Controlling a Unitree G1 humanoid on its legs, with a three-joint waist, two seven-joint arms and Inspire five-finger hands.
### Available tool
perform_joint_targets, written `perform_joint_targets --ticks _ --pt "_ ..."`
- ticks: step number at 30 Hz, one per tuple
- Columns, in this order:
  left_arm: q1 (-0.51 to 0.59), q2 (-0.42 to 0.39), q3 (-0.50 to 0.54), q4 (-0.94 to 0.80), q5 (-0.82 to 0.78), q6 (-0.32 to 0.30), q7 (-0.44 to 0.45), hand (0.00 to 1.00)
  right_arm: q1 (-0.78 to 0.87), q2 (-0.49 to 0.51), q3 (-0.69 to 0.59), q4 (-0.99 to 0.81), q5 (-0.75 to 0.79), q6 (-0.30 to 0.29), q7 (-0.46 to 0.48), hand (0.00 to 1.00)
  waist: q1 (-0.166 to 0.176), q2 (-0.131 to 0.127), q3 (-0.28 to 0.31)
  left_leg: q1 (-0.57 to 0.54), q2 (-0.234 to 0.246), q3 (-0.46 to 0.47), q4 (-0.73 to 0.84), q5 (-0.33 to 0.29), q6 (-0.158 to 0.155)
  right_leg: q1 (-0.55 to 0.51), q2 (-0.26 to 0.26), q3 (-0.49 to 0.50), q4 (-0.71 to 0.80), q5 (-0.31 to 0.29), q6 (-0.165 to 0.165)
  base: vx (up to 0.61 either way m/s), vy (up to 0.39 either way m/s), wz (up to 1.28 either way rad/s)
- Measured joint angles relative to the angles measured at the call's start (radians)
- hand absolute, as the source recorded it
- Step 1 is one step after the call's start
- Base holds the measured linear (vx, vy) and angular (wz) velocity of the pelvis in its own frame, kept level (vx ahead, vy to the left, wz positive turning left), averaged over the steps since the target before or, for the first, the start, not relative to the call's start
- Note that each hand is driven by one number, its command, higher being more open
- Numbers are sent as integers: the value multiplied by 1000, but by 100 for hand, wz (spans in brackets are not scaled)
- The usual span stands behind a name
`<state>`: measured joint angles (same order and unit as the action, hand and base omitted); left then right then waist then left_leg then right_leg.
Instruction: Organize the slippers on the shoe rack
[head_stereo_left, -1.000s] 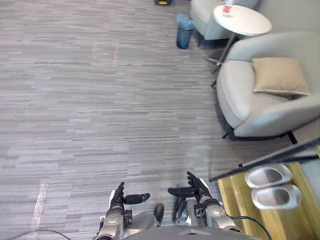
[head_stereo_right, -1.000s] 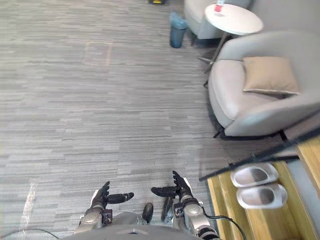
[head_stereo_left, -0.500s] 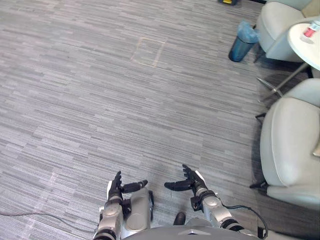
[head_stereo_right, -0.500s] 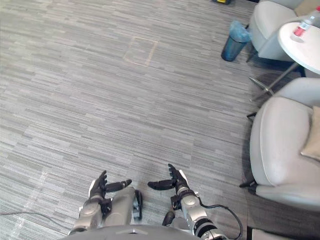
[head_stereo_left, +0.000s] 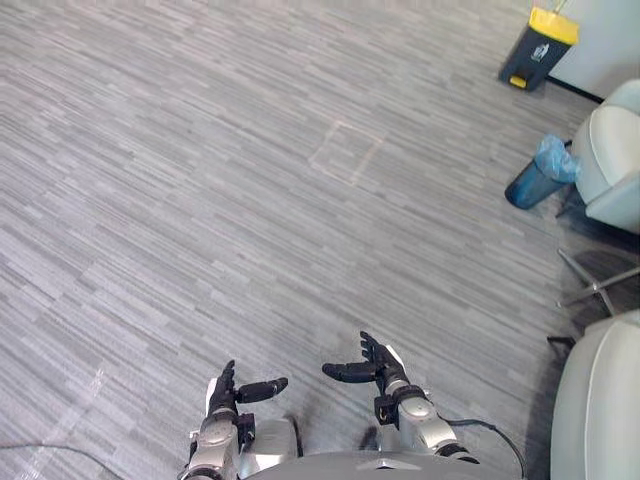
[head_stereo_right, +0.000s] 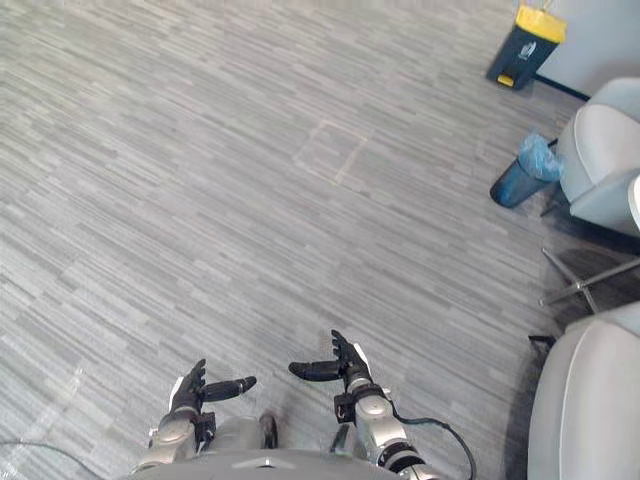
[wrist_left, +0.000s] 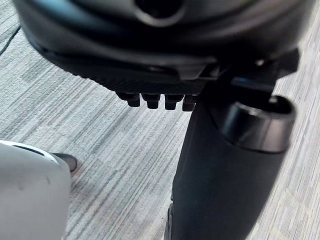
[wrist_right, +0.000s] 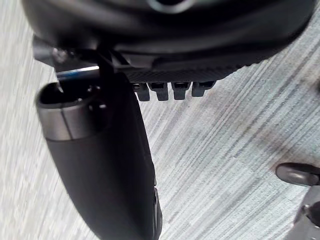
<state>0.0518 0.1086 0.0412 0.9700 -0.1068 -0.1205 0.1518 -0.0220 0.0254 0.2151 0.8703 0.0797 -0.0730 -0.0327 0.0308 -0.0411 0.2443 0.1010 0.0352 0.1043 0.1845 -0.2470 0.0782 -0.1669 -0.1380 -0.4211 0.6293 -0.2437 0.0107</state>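
Grey striped carpet (head_stereo_left: 180, 200) is noted throughout, marked with a faint square outline (head_stereo_left: 345, 165). A dark bin (head_stereo_left: 538, 52) with a yellow lid is set far right — a blue bin (head_stereo_left: 538, 175) is placed nearer, beside a pale armchair (head_stereo_left: 615, 150).

Left hand (head_stereo_left: 228, 395): dark, near-blk fingers + thumb, small white patch along one side. Right hand (head_stereo_left: 376, 370): same dark build, white patch on its outer edge. Left arm (head_stereo_left: 214, 447) and right arm (head_stereo_left: 428, 432): silver-grey, rounded shells; blk collar at right wrist.

Left wrist view, close up: left thumb (wrist_left: 225, 170) is a fat matte-blk cylinder w/ a glossy ring at its end. Left fingertips (wrist_left: 171, 102) squared, blk, set in a row. Palm edge shows a fine ribbed texture.

Right wrist view: right thumb (wrist_right: 105, 170) same shape, w/ a grey metallic band nr its end. Right fingertips (wrist_right: 180, 90) squared, blk, in a row.
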Motion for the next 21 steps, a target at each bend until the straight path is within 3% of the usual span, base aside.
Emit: perform_joint_targets --ticks 1,2,3,4,5,6,7,8,9,10,11,12,13,15,17,19,21 --pt "-1 -1 0 1 1 1 -3 100 3 -2 0 6 1 2 0 100 -8 -1 -1 22 2 -21 -20 -9 -12 -48 20 -20 -158 30 14 397 -117 60" --pt "-2 -3 -5 1 3 1 -8 100 7 -5 -4 10 1 9 -1 100 -15 -4 -2 47 3 -49 -33 -24 -27 -82 40 -24 -341 107 13 546 -180 85" --pt "1 -6 -15 3 7 1 -8 100 9 -8 -7 5 1 1 -1 100 -29 0 -2 71 12 -76 -44 -39 -40 -90 54 -20 -412 228 7 524 -188 81" --pt "3 -6 -21 4 10 1 -9 100 8 -8 -9 5 1 1 -1 100 -37 2 -5 79 18 -94 -49 -43 -45 -83 61 -16 -428 284 3 593 -235 70" --pt "-1 -8 -23 7 21 1 -12 100 3 -11 -28 7 1 2 0 100 -33 11 -9 94 43 -114 -59 -48 -56 -62 92 -20 -448 300 -59 614 -261 31" --pt "0 -13 -21 9 26 0 -17 100 -14 -3 -51 9 1 6 -1 100 -11 18 -9 97 50 -119 -58 -28 -91 -77 78 -12 -371 250 -76 607 -249 19" --pt "-6 -20 -25 15 37 4 -31 100 -15 -8 -80 8 1 6 -2 100 -16 18 -6 112 37 -131 -56 -3 -115 -113 41 -6 -238 191 -82 555 -212 21" --pt "-18 -25 -35 16 42 7 -40 100 -10 -17 -99 6 3 3 -3 100 -37 3 5 142 9 -145 -45 23 -127 -165 -18 -18 -51 119 -113 410 -185 48" --pt "26 -18 -32 9 42 3 -32 100 20 -25 -93 -35 2 -17 1 100 -46 29 -55 124 32 -167 67 -6 -164 -142 25 -13 -182 118 -97 565 -296 56" --pt "27 -17 -27 15 42 -3 -31 100 31 -20 -90 -42 3 -19 1 100 -55 25 -60 102 21 -177 130 -13 -181 -124 29 -9 -201 115 -98 580 -307 34" --pt "38 -42 -10 11 41 -10 -26 100 38 -38 -86 -49 3 -17 0 100 -46 67 -73 10 63 -193 394 11 -276 -54 85 -23 -244 95 -94 485 -229 3" --pt "44 -48 5 6 41 -9 -27 100 39 -42 -83 -48 3 -17 0 100 -38 81 -73 -34 79 -196 513 56 -344 -22 114 -18 -274 90 -92 427 -156 -30" --pt "59 -67 47 -10 32 -7 -27 100 43 -38 -75 -48 4 -12 -1 100 -33 95 -71 -140 139 -165 750 61 -332 60 176 -2 -352 86 -96 416 -133 -39" --pt "49 -65 69 -32 25 -6 -27 100 44 -16 -75 -24 4 -6 -3 100 -19 72 -58 -215 192 -78 847 5 -301 152 208 28 -415 84 -103 503 -127 -56" --pt "43 -47 76 -65 29 -10 -28 100 36 -2 -62 12 5 7 -7 100 13 29 -48 -285 182 15 723 -70 -209 246 203 121 -474 85 -102 571 -11 -105" --pt "34 -46 80 -75 28 -10 -25 100 33 -5 -68 17 5 12 -18 100 17 21 -40 -347 160 3 538 -80 -192 297 184 166 -503 85 -100 484 91 -88" --pt "14 -41 82 -77 28 -11 -20 100 35 -13 -68 17 2 12 -22 100 18 12 -20 -398 119 -54 263 16 -180 376 150 186 -538 64 -57 436 157 -58"
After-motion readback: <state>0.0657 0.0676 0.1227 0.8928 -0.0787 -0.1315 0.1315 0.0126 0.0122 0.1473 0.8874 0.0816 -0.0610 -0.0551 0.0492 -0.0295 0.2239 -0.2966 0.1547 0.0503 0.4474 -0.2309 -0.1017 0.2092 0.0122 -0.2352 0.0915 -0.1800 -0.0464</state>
